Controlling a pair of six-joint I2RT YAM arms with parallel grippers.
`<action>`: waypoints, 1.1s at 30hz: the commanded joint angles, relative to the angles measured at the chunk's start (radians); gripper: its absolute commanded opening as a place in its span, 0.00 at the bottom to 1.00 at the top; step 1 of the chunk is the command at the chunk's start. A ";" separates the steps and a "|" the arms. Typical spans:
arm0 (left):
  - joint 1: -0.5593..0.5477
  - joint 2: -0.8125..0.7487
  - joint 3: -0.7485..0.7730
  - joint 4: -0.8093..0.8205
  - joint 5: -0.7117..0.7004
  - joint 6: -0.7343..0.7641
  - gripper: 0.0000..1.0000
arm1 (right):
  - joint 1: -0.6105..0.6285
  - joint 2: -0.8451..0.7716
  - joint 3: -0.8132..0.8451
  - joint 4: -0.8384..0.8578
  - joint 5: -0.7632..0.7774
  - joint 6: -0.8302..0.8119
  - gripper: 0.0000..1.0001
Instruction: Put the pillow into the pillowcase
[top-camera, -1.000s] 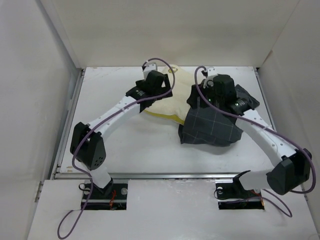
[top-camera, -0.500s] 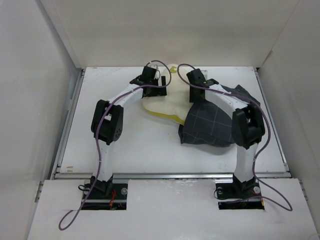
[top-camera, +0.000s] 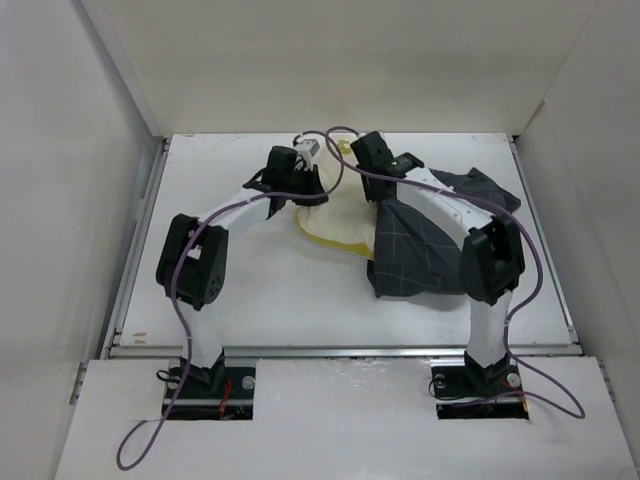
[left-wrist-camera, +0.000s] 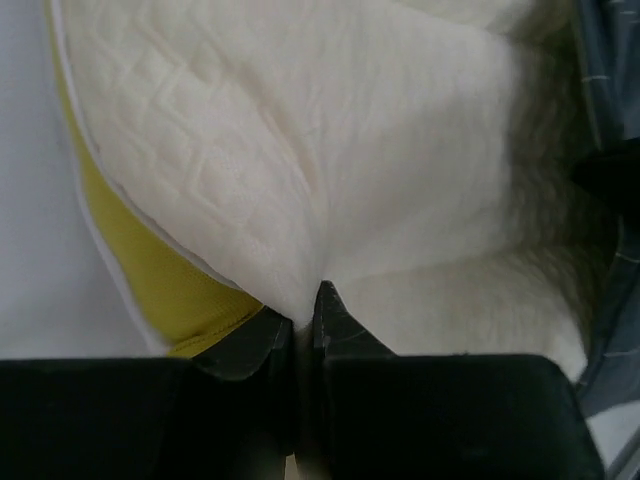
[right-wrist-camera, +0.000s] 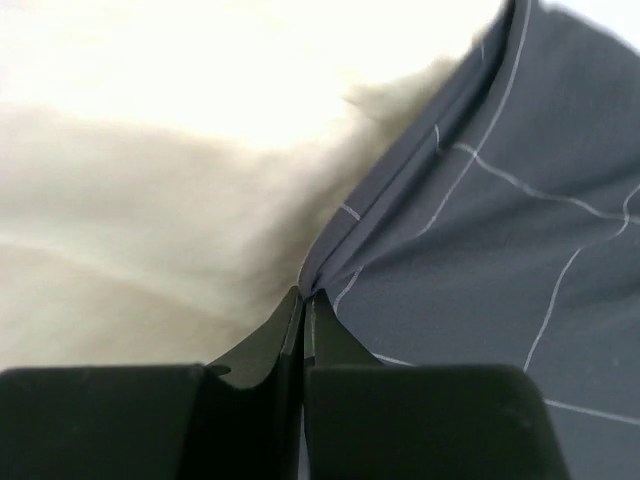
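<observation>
"Where's the pillow on your screen?"

"From overhead I have the pillow (top-camera: 335, 215) in the upper middle of the frame, lying on the white table (top-camera: 250, 290). Its right part runs under the pillowcase (top-camera: 425, 250), which spreads across the middle right. That's the dark grey cloth with a thin light grid. A brighter yellow band shows along the pillow's lower edge, just left of where the dark cloth begins."

"And the left gripper?"

"On my left wrist camera the left gripper (left-wrist-camera: 305, 300) is clenched on a raised fold of the pillow — cream quilted cloth pinched between the two black fingers (left-wrist-camera: 245, 345) at the bottom centre. The yellow band runs down the left side of that view, and a strip of the grey cloth shows at the far right edge."

"The right one?"

"The right gripper (right-wrist-camera: 303, 300) has its fingers pressed together on the hem of the pillowcase, right where the hem meets the pillow. Cream fills the upper left of that view and gridded grey fills the right. From above, both wrists sit close together at the top centre of the frame. I can't tell how far the pillow reaches inside the pillowcase — the cloth hides it."
</observation>
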 joint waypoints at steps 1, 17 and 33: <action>-0.068 -0.234 -0.089 0.155 0.190 -0.012 0.00 | 0.070 -0.102 0.094 0.168 -0.256 -0.113 0.00; -0.105 -1.051 -0.580 0.425 -0.126 -0.066 0.00 | -0.025 -0.210 0.266 0.312 -0.840 -0.106 0.00; -0.140 -0.599 -0.824 0.622 -0.150 -0.449 0.00 | 0.087 0.039 0.306 0.182 -0.978 -0.147 0.05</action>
